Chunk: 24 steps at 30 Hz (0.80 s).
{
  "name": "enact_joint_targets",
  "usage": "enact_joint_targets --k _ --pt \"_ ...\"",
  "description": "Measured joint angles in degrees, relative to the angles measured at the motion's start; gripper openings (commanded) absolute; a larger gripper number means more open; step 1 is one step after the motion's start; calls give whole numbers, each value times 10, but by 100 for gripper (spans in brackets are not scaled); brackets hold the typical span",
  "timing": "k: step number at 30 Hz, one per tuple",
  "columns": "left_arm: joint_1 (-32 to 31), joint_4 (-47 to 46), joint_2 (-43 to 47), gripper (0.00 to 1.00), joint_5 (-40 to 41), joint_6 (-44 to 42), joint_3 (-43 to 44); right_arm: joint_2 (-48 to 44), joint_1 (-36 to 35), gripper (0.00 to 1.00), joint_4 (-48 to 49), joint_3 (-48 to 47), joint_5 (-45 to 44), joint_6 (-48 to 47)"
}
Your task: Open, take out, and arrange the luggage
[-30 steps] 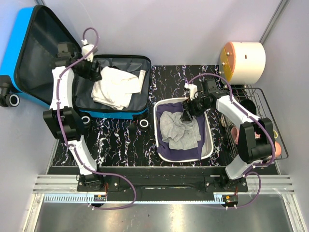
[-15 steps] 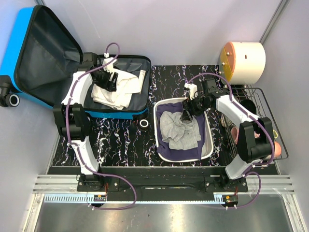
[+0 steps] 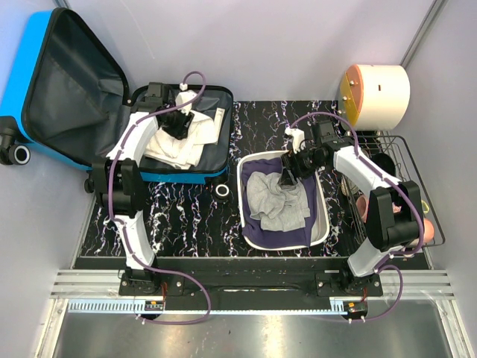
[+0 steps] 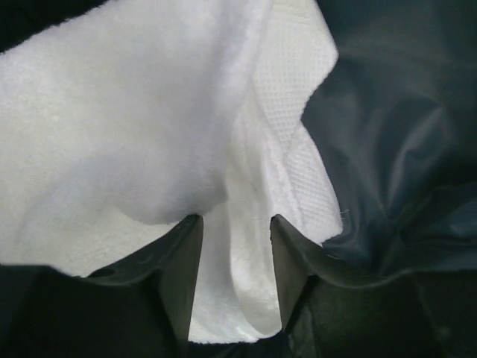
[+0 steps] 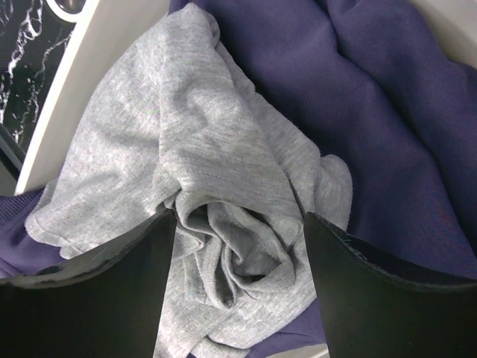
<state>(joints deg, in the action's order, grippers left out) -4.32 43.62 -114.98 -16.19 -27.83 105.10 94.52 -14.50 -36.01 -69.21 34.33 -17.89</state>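
The luggage [image 3: 37, 60], a bright blue suitcase, lies open at the back left with its lid leaning on the wall and its dark lining [image 4: 402, 149] showing. A white cloth [image 3: 173, 148] lies crumpled in its lower half. My left gripper [image 3: 181, 125] reaches down into it. In the left wrist view a fold of the white cloth [image 4: 134, 134] fills the gap of that gripper [image 4: 235, 246]. My right gripper [image 3: 287, 177] hangs open over a grey garment [image 3: 274, 198] in the white basin [image 3: 323, 216]. The right wrist view has that gripper [image 5: 238, 246] spread just above the grey garment [image 5: 164, 134], which lies on purple fabric [image 5: 387, 112].
A wire rack [image 3: 417, 160] with small items stands at the right edge. A white and orange cylinder [image 3: 376, 91] sits at the back right. The suitcase's black wheels [image 3: 222, 192] jut toward the front. Walls close in on the left and back.
My left arm has swung right from the lid's edge into the suitcase, and its jaws have narrowed onto the white cloth. The right arm has stayed still.
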Motion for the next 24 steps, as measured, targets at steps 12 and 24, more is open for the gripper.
enact_joint_targets --k 12,24 --pt "-46 -108 61 78 70 0 -123 9 -19 73 169 -126 34 198" --pt "-46 -204 30 79 118 49 -164 278 -108 75 376 -364 -52 389"
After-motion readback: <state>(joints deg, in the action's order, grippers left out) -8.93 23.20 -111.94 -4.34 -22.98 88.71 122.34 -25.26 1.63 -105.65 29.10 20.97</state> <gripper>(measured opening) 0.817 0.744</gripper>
